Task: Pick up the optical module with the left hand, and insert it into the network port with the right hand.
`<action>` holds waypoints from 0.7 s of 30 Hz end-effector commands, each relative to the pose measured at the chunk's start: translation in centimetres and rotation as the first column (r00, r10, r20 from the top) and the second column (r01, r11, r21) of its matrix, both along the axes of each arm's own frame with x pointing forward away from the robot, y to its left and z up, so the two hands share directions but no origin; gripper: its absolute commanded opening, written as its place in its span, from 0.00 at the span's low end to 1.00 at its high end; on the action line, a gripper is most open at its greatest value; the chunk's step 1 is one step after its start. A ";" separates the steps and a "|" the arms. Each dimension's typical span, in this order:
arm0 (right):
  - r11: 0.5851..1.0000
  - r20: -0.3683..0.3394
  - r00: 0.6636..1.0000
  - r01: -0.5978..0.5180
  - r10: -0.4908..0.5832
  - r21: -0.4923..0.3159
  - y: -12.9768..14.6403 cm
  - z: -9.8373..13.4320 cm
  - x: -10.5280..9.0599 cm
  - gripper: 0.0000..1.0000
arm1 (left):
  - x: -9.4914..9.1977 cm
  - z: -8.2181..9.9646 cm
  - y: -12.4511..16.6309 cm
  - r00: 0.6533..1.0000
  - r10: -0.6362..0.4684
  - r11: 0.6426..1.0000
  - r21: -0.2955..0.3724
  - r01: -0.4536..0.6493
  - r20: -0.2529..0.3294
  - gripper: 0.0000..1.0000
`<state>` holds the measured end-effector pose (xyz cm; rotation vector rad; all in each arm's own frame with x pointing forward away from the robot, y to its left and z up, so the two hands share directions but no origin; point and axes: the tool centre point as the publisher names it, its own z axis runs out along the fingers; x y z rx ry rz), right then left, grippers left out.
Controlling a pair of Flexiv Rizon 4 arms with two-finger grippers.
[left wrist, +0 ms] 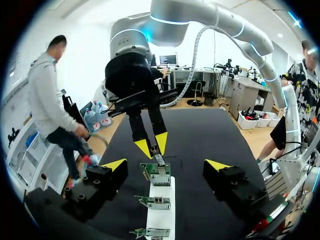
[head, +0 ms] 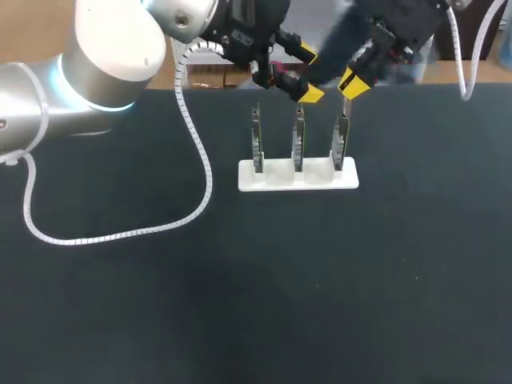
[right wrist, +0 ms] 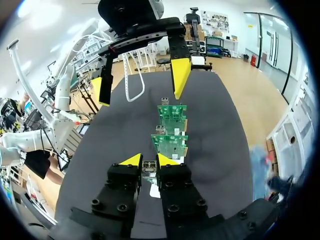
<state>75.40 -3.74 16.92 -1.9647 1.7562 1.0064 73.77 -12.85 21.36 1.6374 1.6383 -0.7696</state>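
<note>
Black cloth covers the table (head: 160, 304), and on it a white holder (head: 298, 178) carries three circuit boards (head: 298, 142) standing upright in a row. The right gripper (head: 353, 83) hangs directly over the right-hand board (head: 340, 144) with its yellow tips drawn close together, pinching the slim silvery optical module (left wrist: 158, 159) from two sides. The module points down, and its lower end meets the network port (left wrist: 162, 172) on that board's top edge; how deep it sits in the port cannot be made out. In the right wrist view the module (right wrist: 148, 166) shows as a small metal block between the two fingers, with the other two boards lined up ahead of it. The left gripper (head: 309, 76) hovers above the row, near the middle board and just beside the right gripper, its fingers spread wide with nothing between them. A white coiled cable (head: 200, 176) from the left arm trails across the cloth beside the holder.
</note>
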 end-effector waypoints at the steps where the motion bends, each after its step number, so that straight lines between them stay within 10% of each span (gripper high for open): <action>1: 1.000 0.001 1.000 0.000 0.000 0.003 0.0 -0.2 0.0 0.00 | 0.1 0.1 -0.1 1.000 0.000 1.000 0.008 0.000 -0.004 1.00; 21: 1.000 0.016 1.000 -0.003 0.003 0.014 0.4 -0.1 0.3 0.00 | 0.1 0.1 -0.1 1.000 0.000 1.000 0.008 0.000 -0.004 1.00</action>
